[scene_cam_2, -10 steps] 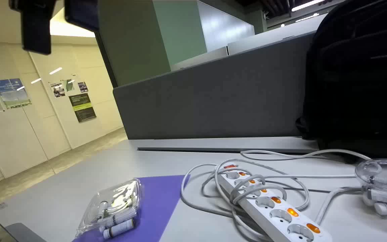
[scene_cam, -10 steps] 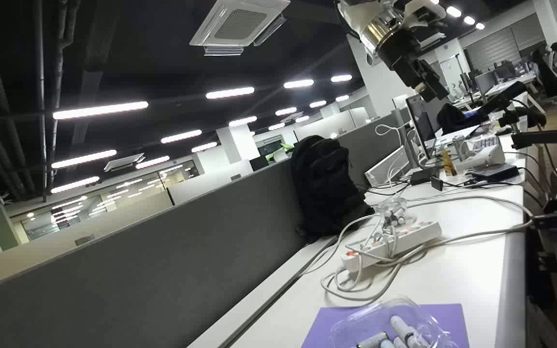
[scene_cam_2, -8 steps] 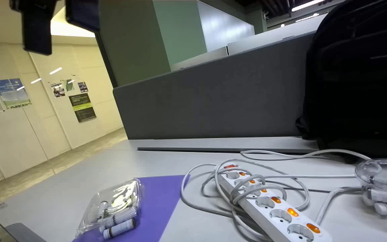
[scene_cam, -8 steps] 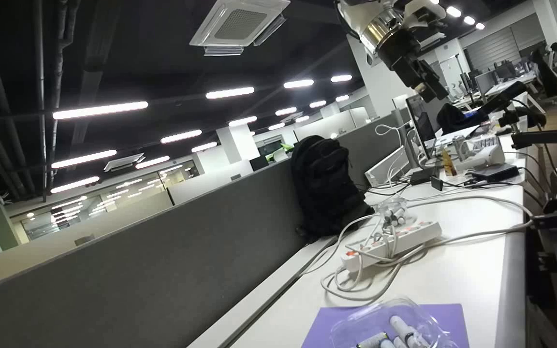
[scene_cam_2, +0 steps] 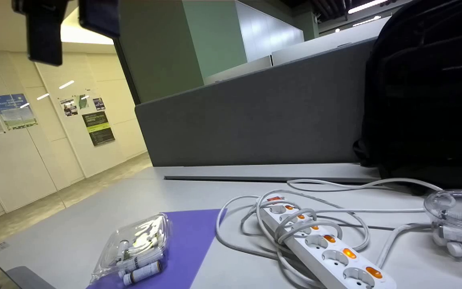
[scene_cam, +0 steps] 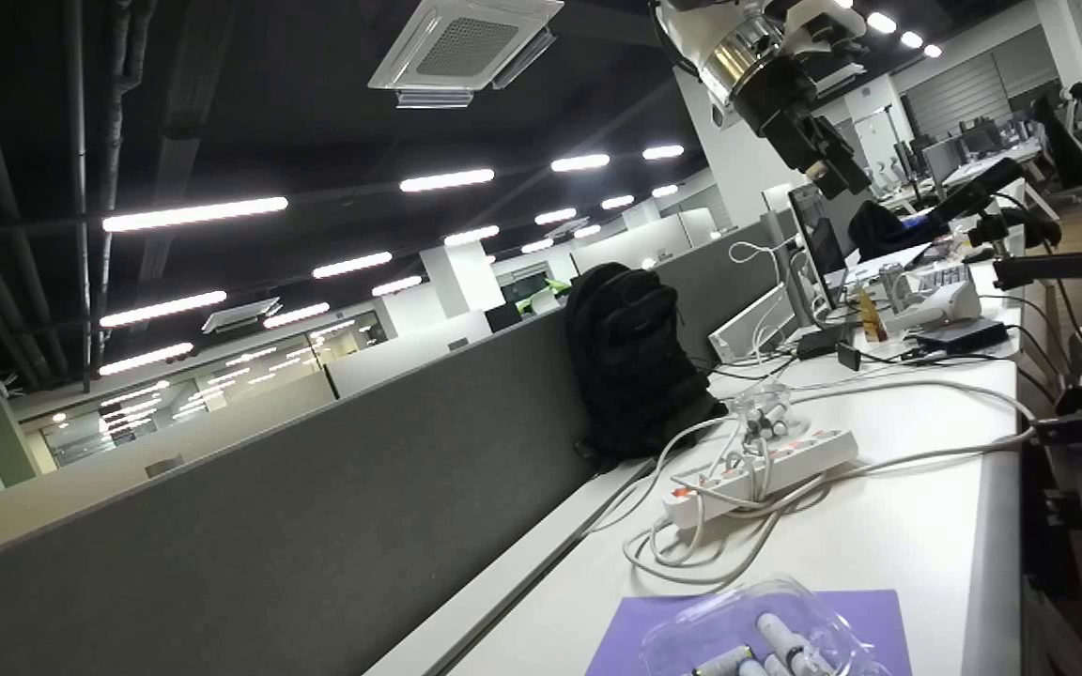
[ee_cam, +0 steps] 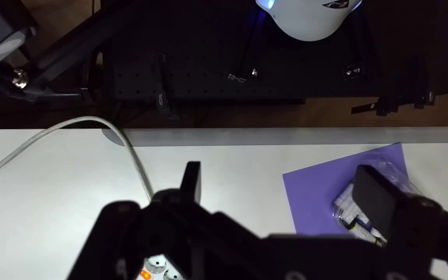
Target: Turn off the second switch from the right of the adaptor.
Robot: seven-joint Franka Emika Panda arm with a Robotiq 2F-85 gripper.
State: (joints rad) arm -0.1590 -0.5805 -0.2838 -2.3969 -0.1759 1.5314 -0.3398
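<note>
The adaptor, a long white power strip, lies on the desk in both exterior views (scene_cam: pixel 809 464) (scene_cam_2: pixel 313 263), with white cables looped over its middle. Orange switches run along its sockets. The second switch (scene_cam_2: pixel 349 253) from its near end glows brighter than the others; the end switch (scene_cam_2: pixel 373 272) is duller. In the wrist view only a corner of the adaptor (ee_cam: pixel 158 262) with one lit switch (ee_cam: pixel 145 275) shows, the rest hidden behind the gripper. My gripper (ee_cam: pixel 280 173) is open and empty, high above the desk. It also shows in both exterior views (scene_cam: pixel 837 178) (scene_cam_2: pixel 79 48), well apart from the adaptor.
A purple sheet (scene_cam_2: pixel 195 230) carries a clear box (scene_cam_2: pixel 134 245) of small bottles. A clear round container (scene_cam_2: pixel 459 228) stands beside the adaptor. A black backpack (scene_cam: pixel 635 366) leans on the grey partition (scene_cam_2: pixel 255 124). A loose cable (ee_cam: pixel 126 142) crosses the desk's edge.
</note>
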